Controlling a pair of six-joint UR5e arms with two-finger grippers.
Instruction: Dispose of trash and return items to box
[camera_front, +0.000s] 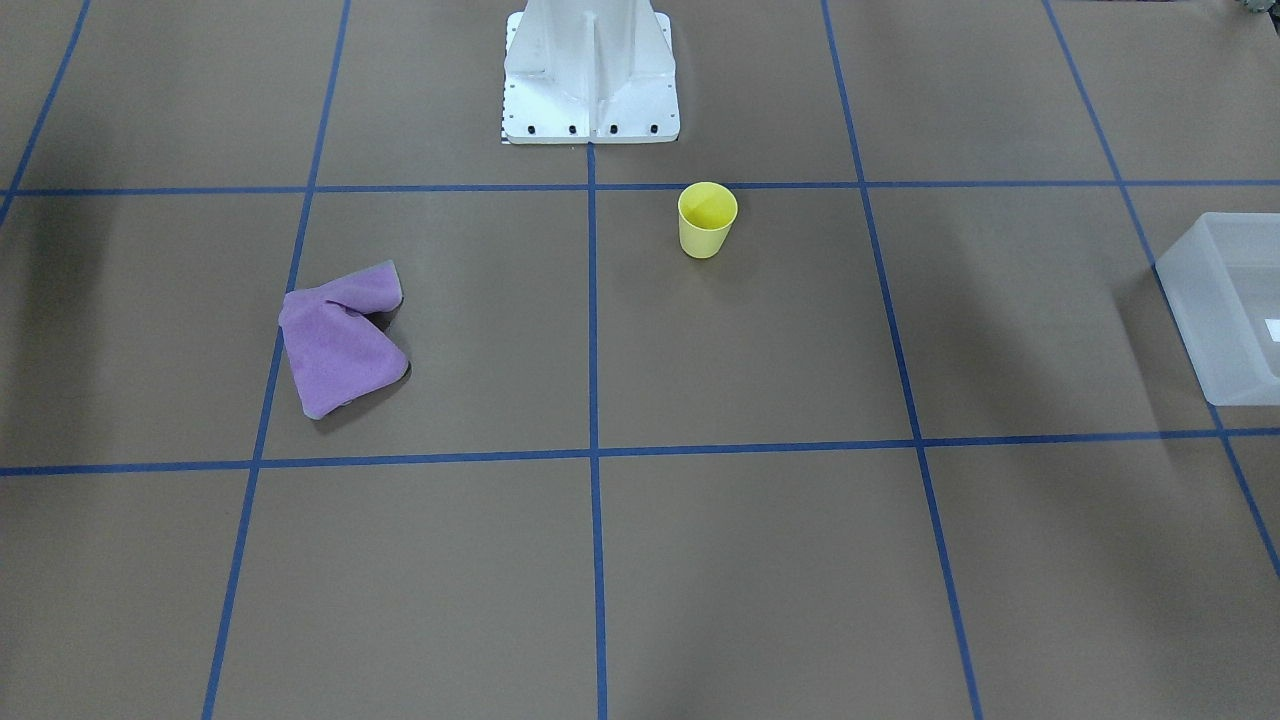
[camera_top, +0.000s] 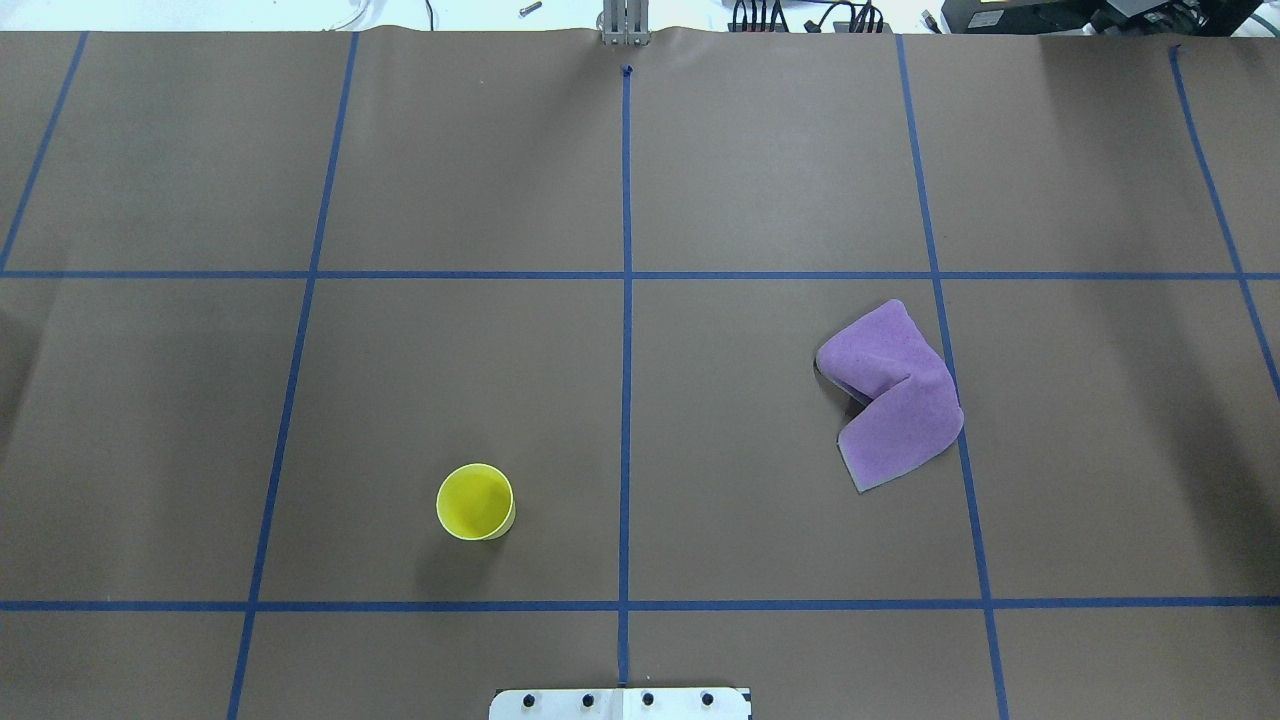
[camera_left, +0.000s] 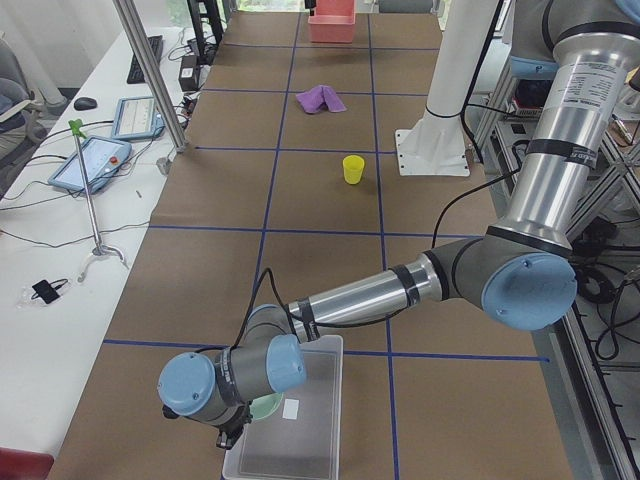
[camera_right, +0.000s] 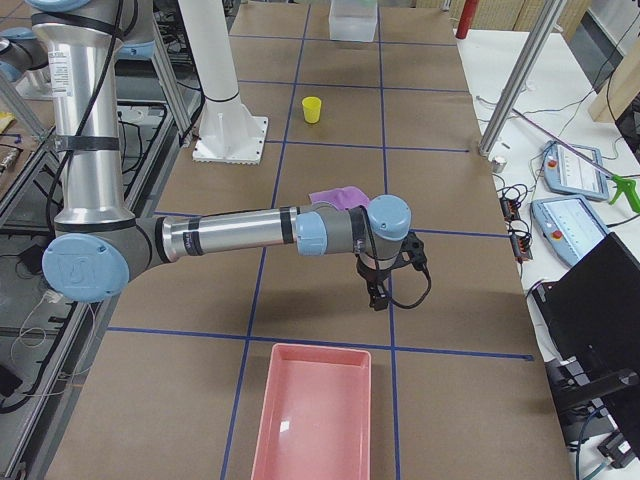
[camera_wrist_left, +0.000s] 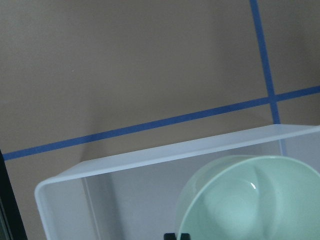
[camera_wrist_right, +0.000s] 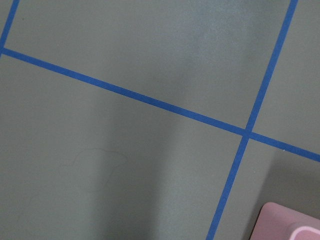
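Note:
The yellow cup (camera_front: 707, 220) (camera_top: 475, 502) stands upright on the brown table near the robot's pedestal. The frosted box (camera_front: 1215, 310) (camera_left: 325, 420) sits at the table's left end. My left gripper (camera_wrist_left: 177, 236) is over the box (camera_wrist_left: 175, 152), its fingertips close together on the rim of the pale green bowl (camera_wrist_left: 250, 200) (camera_left: 265, 406), which hangs tilted inside the box's walls. My right gripper (camera_right: 376, 295) points down over bare table, far from the cup (camera_right: 312, 110); it is wide open. No trash shows in any view.
A crumpled purple cloth (camera_front: 340, 345) (camera_top: 895, 395) lies on the right half of the table. An empty pink tray (camera_right: 310, 410) (camera_wrist_right: 290, 222) sits at the table's right end. The white pedestal (camera_front: 590, 75) stands at the robot's edge of the table.

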